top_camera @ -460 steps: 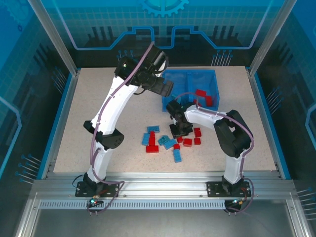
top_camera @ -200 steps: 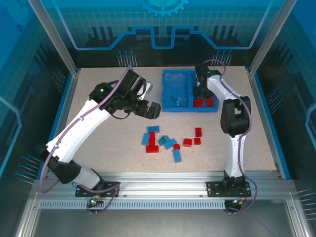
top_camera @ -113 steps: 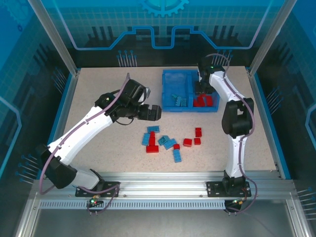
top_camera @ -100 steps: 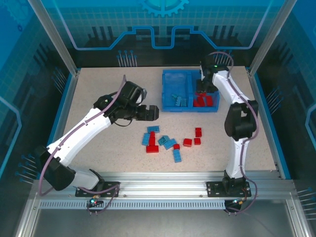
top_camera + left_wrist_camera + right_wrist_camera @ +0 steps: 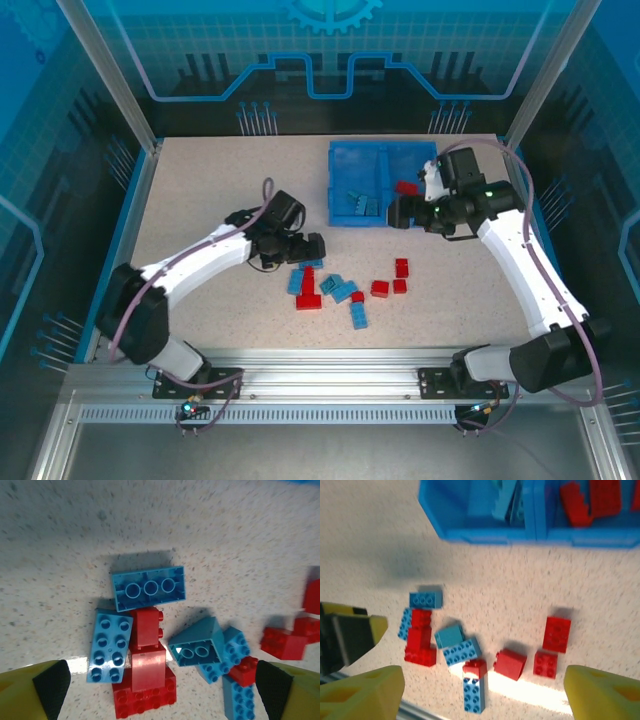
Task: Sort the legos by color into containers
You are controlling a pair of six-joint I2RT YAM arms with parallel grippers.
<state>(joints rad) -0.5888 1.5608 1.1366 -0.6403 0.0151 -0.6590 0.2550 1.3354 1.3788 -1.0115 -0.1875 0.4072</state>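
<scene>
Overhead light falls bright and even on the speckled table (image 5: pixel 200 200). Up close the legos (image 5: pixel 148 587) throw short dark shadows (white glare patches sit on the table in both wrist views); the right wrist view is soft, its yellow fingers (image 5: pixel 362 695) blurred.

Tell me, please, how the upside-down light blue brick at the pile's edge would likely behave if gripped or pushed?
The upside-down light blue brick shows a hollow underside, so it is probably light and stiff. It lies flat on the table, so it should slide rather than roll. Its smooth sides might slip in a loose grip.
</scene>
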